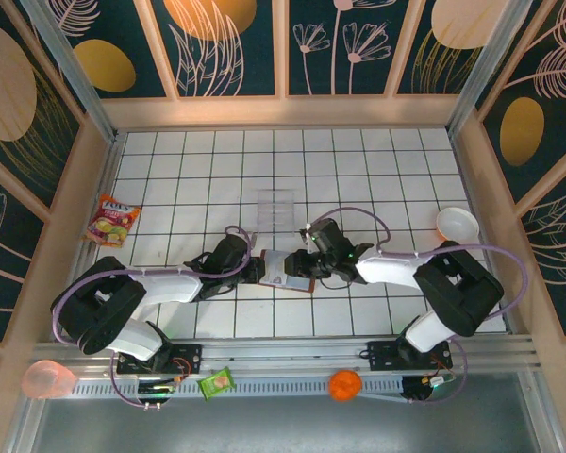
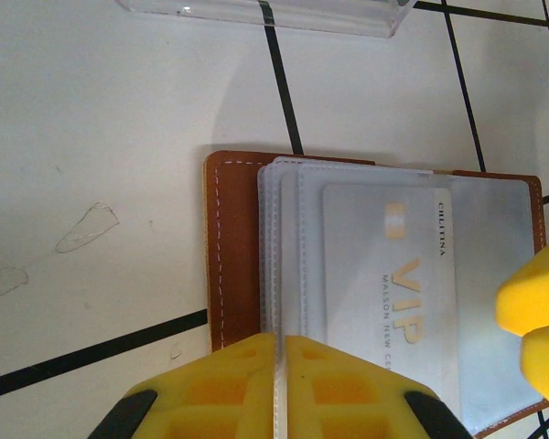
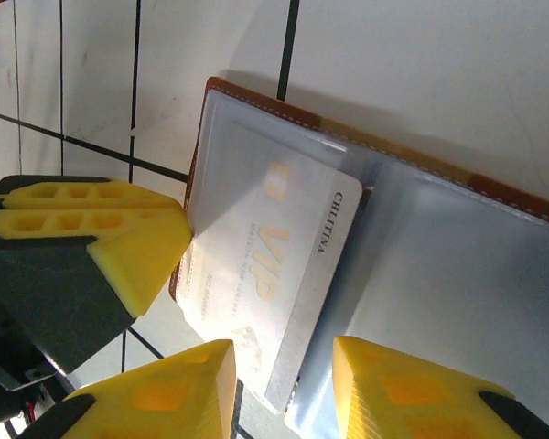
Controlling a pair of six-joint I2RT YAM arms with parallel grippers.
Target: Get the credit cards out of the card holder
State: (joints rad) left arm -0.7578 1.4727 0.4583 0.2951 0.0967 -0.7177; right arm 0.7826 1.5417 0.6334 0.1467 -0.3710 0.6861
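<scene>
The card holder (image 1: 290, 274) lies open on the white tiled table between my two grippers, brown leather (image 2: 233, 256) outside and clear pale sleeves (image 3: 457, 274) inside. A pale credit card (image 2: 393, 283) marked VIP lies on the sleeves, and one end (image 3: 274, 265) sticks out past a sleeve's edge. My left gripper (image 2: 281, 340) is shut on the edge of the holder's sleeves and sits at the holder's left side (image 1: 257, 269). My right gripper (image 3: 284, 366) is open over the card's free end without touching it, at the holder's right side (image 1: 308, 264).
A clear plastic tray (image 1: 275, 209) stands just behind the holder. A snack packet (image 1: 111, 220) lies at the left and a white bowl (image 1: 456, 224) at the right. On the near rail are an orange cup (image 1: 47, 379), a green packet (image 1: 216, 382) and an orange object (image 1: 344, 384).
</scene>
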